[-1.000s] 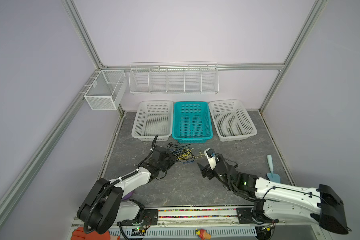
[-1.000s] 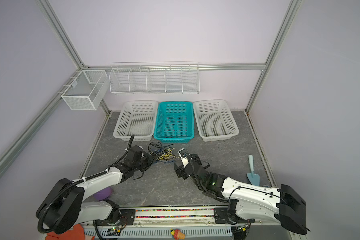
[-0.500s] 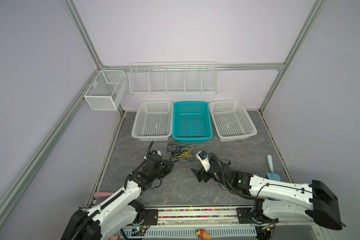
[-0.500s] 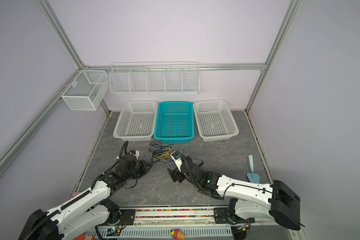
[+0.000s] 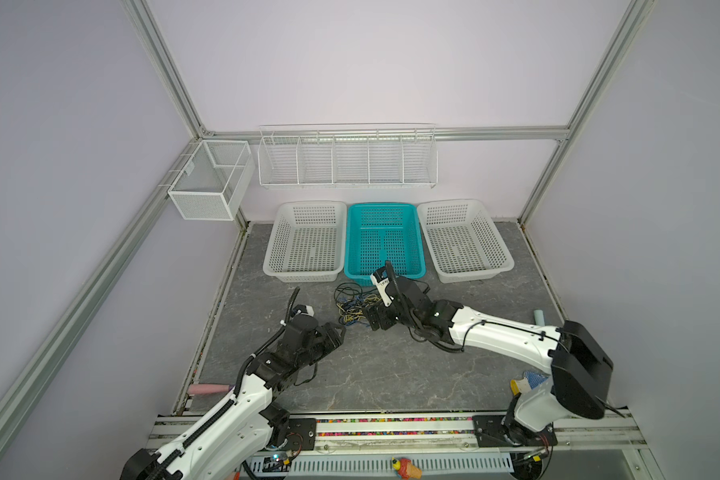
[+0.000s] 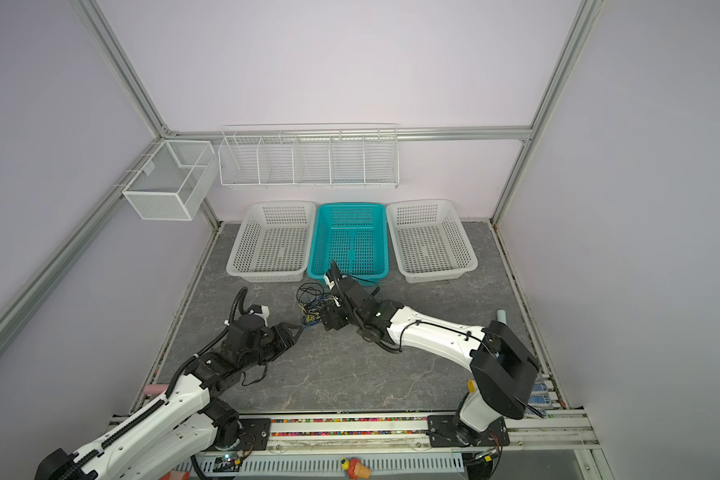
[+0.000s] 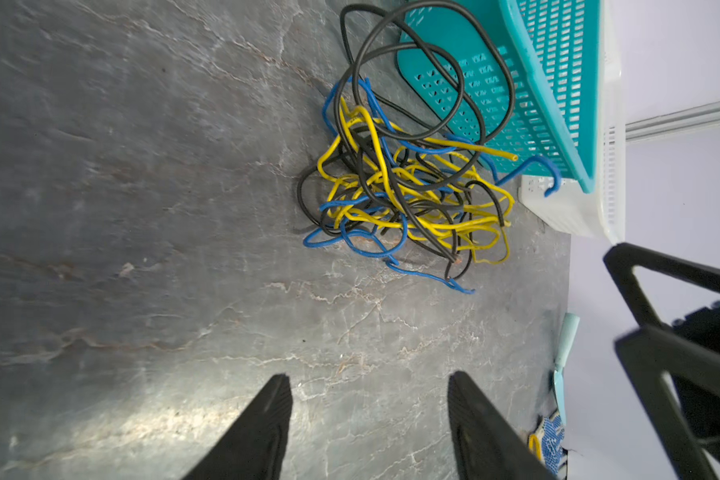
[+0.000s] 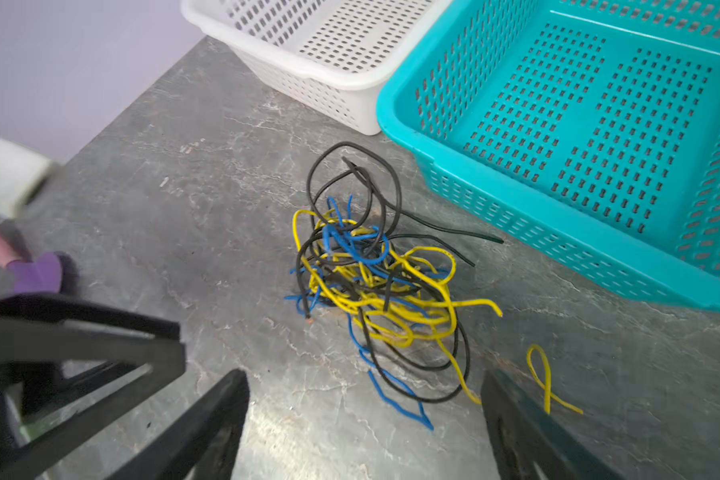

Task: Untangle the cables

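A tangled heap of cables, thin yellow, black and blue wires knotted through one another, lies on the grey table just in front of the teal basket. In both top views the heap sits between the two arms. Black loops at its far edge reach toward the basket's near wall; whether they touch it cannot be told.

The left gripper hangs over bare table near the heap, pointing at it. Its jaws stand partly apart with nothing between them. The right gripper faces the heap from the other side, jaws spread wide and also empty. A blue end trails out of the heap toward the gap between its fingers. A yellow loop lies just beside one finger.

No wire looks separated yet, so the task appears to be at its start, with both grippers lined up for a first grasp. The next move probably calls for choosing one loose end at the heap's edge. The fingertips would have to drop close to the table and close on that single strand. The other gripper would likely need to pin the rest while the strand is drawn out slowly, since limp wires tend to drag their neighbours.
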